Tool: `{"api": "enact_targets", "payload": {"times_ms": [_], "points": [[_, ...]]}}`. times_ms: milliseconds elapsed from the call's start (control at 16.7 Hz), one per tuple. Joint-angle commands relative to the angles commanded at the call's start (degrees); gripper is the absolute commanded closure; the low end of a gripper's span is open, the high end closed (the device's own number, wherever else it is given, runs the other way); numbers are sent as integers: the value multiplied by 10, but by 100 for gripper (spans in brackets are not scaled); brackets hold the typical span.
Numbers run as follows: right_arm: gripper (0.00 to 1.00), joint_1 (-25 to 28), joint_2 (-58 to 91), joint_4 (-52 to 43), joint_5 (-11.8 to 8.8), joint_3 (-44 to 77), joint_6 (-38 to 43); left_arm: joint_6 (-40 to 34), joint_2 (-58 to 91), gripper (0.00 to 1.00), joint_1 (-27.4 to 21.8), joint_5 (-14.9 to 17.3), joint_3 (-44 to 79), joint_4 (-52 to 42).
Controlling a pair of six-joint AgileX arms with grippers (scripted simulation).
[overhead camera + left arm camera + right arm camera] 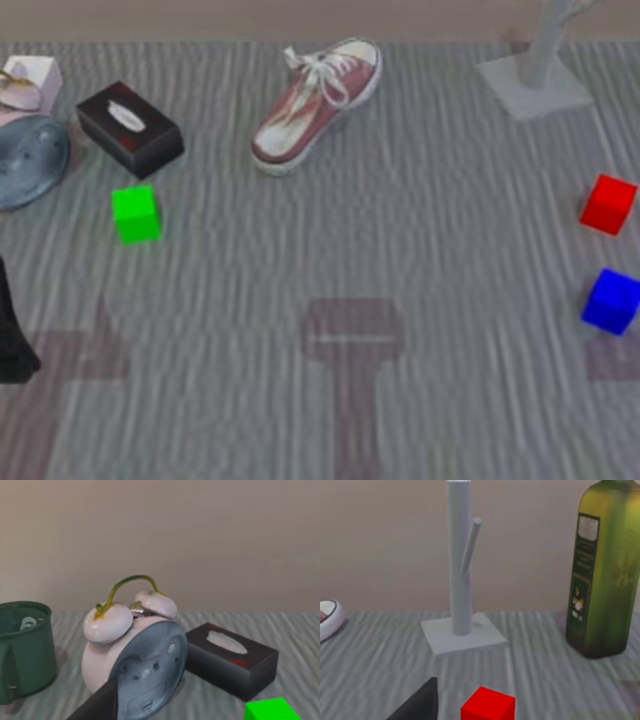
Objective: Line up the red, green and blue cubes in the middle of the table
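Observation:
The green cube (135, 213) rests on the left part of the table (420, 240), just in front of the black tissue box. Near the right edge are the red cube (608, 203) and, closer to the front, the blue cube (611, 300). My left arm (12, 340) shows as a dark shape at the left edge. In the left wrist view one finger (100, 705) stands apart with nothing against it, and the green cube (270, 710) lies ahead. The right arm is outside the top view. Its finger (422, 705) stands beside the red cube (487, 707), not touching it.
A red-and-white sneaker (318, 100) lies at the back centre. The black tissue box (130, 125) and an alarm clock (30, 160) sit at the back left, with a green mug (22, 650) beyond. A white stand (535, 80) and an olive bottle (605, 570) stand at the back right.

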Motion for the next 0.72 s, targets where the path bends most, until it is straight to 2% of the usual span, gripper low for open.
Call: {"api": "enact_targets", "payload": {"times_ms": [360,720], "points": [[0,3,58,-41,-2,59,-33,0,0,0,0,0,0,0],[0,9,325,-200,-1,315,-160,0,0,0,0,0,0,0]]}}
